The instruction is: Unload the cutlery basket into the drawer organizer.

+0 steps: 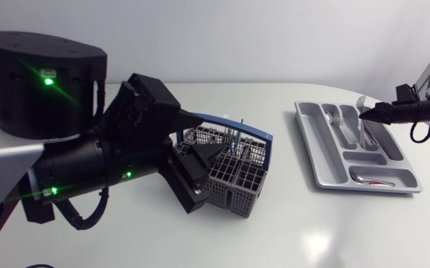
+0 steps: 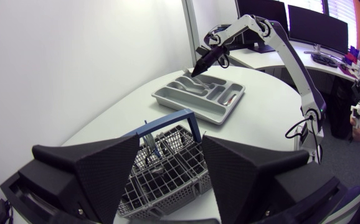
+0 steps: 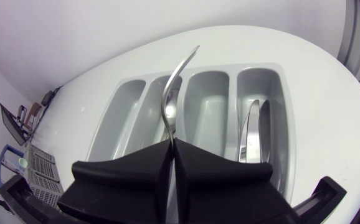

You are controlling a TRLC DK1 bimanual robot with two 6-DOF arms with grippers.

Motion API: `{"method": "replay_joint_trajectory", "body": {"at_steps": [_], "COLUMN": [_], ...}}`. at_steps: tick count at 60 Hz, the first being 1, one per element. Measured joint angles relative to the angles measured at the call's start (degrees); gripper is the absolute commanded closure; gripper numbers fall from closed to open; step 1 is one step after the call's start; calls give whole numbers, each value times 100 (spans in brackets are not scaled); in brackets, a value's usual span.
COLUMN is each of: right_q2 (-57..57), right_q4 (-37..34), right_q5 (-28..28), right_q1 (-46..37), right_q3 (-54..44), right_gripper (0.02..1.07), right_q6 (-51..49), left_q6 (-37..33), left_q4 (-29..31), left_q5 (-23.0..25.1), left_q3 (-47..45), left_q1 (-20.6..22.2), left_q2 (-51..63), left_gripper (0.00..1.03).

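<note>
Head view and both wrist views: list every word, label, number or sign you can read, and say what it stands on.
None can be read.
The cutlery basket, the drawer organizer and the fork in the right gripper show no print.
The black fingers of the left gripper show none either.
The green dots on the left arm are lights, not signs.

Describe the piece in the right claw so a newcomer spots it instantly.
Find the grey drawer organizer on the table, right side. Above it, the right claw pinches a fork. It alone is held aloft; the other cutlery lies flat in compartments.
</note>
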State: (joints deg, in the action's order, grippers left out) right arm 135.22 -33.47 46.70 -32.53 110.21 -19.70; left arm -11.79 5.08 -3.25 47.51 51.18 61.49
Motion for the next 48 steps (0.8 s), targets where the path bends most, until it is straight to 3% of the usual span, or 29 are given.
{"method": "replay_joint_trajectory", "body": {"at_steps": [8, 21, 33, 48], "right_q2": [-107, -1117, -1187, -966], "right_q4": [48, 1161, 1687, 1878], "right_q5": [-72, -1908, -3375, -4352], "right_q1": [-9, 527, 1130, 1261], "right_q3": [-133, -1478, -1762, -1753], "right_gripper": [101, 101, 101, 101], "right_q6": [-98, -133, -118, 4], "left_q6": [0, 0, 0, 0], "left_q4": [-2, -24, -20, 7], "left_q5": [0, -11, -24, -24], "left_q3": [0, 0, 0, -33], "left_q1": [39, 125, 125, 122], "left_q2": [0, 4, 4, -66], "left_gripper": [24, 24, 24, 24]}}
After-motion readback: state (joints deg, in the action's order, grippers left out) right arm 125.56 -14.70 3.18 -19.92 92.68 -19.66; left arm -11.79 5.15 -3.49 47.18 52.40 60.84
